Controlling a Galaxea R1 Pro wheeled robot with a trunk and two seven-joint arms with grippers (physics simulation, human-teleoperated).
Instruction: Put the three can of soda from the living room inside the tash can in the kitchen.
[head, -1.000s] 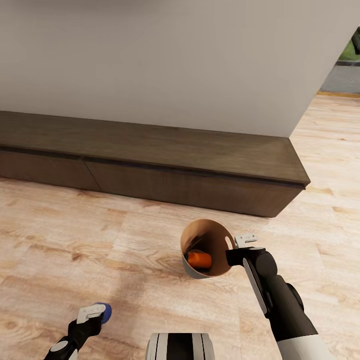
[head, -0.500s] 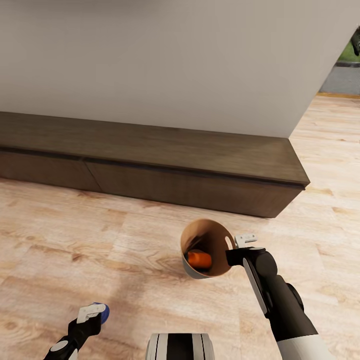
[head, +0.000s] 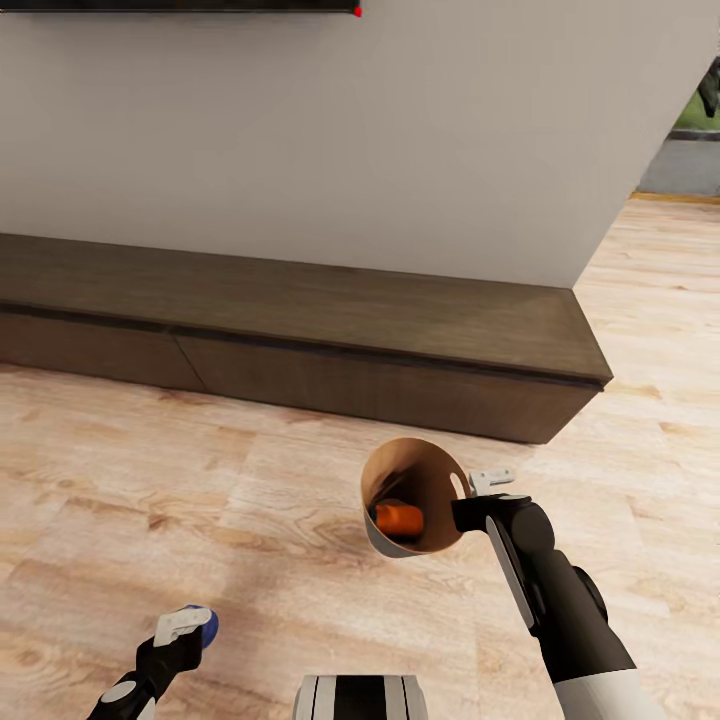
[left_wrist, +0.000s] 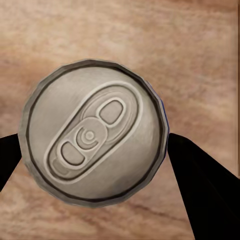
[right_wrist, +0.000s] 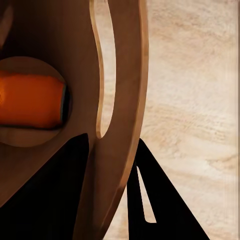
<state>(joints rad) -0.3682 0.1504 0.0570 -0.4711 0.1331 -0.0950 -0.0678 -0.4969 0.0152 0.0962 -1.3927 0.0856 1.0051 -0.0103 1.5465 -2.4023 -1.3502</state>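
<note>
tan-lined tash can (head: 412, 492) upright, orange can of soda (head: 399, 519) inside.

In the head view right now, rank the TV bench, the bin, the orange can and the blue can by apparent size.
1. TV bench
2. bin
3. orange can and blue can: each partly hidden, so unranked.

This is a home living room: a long, low dark wood cabinet (head: 300, 330) stands on a light plank floor (head: 200, 500) against a plain wall (head: 350, 130).
</note>
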